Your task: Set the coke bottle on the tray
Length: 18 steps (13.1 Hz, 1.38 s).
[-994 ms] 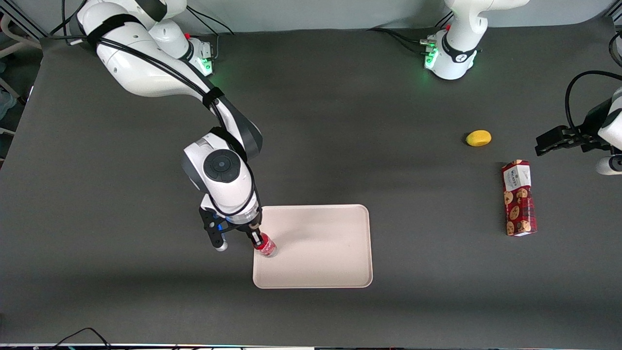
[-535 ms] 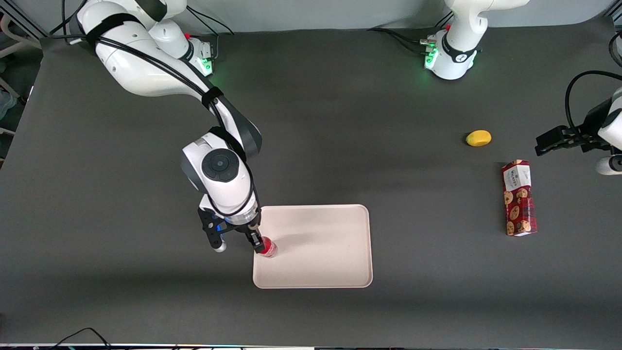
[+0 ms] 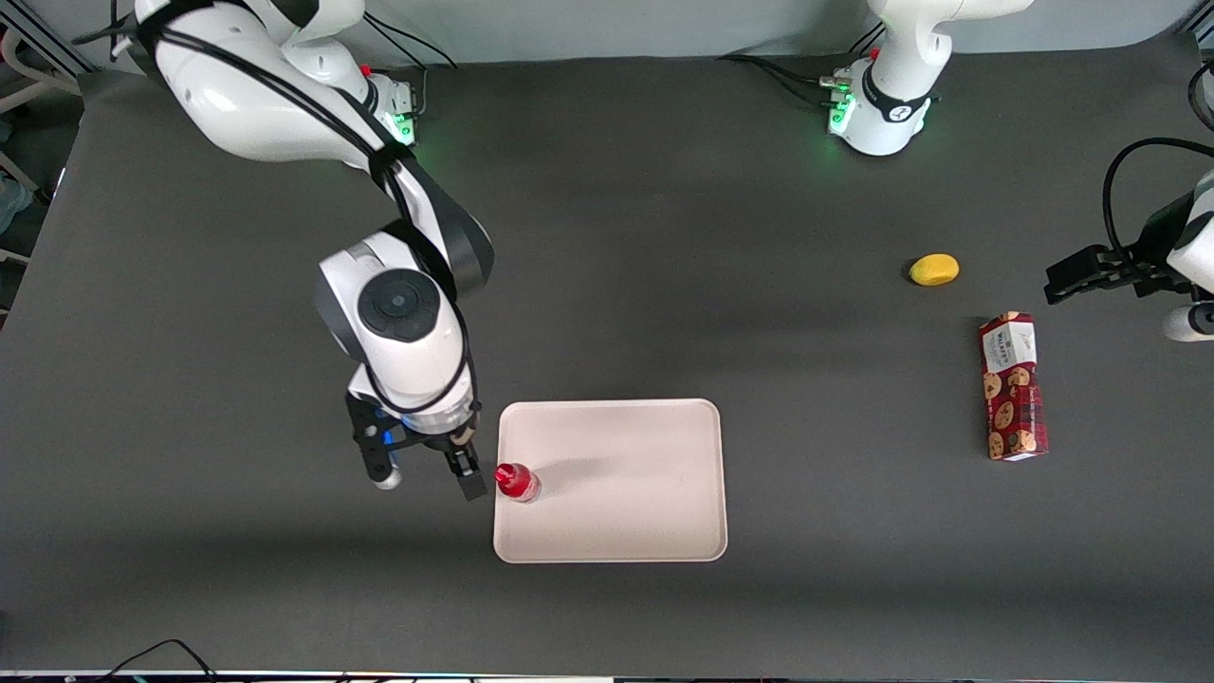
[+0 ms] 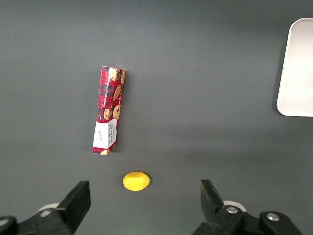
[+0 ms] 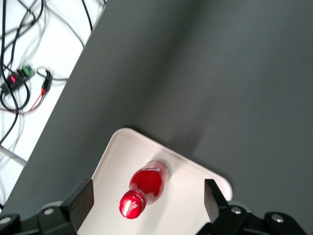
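The coke bottle (image 3: 517, 482), small and red with a red cap, stands upright on the pale tray (image 3: 616, 474), close to the tray's edge at the working arm's end. My right gripper (image 3: 427, 480) is open and empty, raised above the table. It holds nothing and is apart from the bottle. In the right wrist view the bottle (image 5: 146, 188) stands on the tray (image 5: 188, 205) well below the gripper (image 5: 148, 197), with both fingers spread wide of it. The tray's edge also shows in the left wrist view (image 4: 298, 73).
A red patterned cookie box (image 3: 1013, 387) and a yellow lemon-like fruit (image 3: 934, 269) lie toward the parked arm's end of the table; both show in the left wrist view, box (image 4: 108, 110) and fruit (image 4: 136, 181). Cables (image 5: 24, 78) lie off the table's edge.
The gripper has opened and let go of the bottle, then risen and drawn away toward the working arm's end. The bottle stays upright on the tray.
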Available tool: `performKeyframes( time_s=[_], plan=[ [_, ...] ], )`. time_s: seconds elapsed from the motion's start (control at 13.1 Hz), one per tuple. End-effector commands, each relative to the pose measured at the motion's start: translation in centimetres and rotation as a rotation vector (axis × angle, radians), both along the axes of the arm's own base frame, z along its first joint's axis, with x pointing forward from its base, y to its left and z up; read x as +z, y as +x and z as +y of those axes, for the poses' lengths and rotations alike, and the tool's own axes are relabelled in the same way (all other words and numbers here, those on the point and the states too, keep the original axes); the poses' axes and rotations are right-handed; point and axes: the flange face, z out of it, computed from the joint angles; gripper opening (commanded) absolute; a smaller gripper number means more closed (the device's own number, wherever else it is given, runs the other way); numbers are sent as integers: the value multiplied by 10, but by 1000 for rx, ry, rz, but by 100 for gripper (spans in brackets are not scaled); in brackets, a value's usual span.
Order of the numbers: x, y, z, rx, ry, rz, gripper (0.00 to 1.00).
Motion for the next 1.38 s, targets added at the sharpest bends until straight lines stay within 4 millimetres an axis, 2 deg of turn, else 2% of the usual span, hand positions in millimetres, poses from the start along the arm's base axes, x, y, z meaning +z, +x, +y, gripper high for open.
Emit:
performKeyframes(
  time_s=[0.0, 0.08, 0.15, 0.46, 0.61, 0.76, 0.84, 1.07, 1.3],
  plan=[
    [64, -17, -31, 112, -59, 79, 100],
    [85, -23, -48, 223, -66, 119, 100],
    [96, -27, -73, 326, -92, 176, 100],
    [125, -25, -165, 613, -76, 257, 100],
    [141, -26, -222, 733, -44, 267, 100],
    [162, -41, -274, 809, 11, 250, 100],
    [174, -56, -291, 805, 55, 226, 100],
    [185, -115, -303, 843, 84, 181, 100],
    [197, -140, -302, 850, 110, 165, 100]
  ],
)
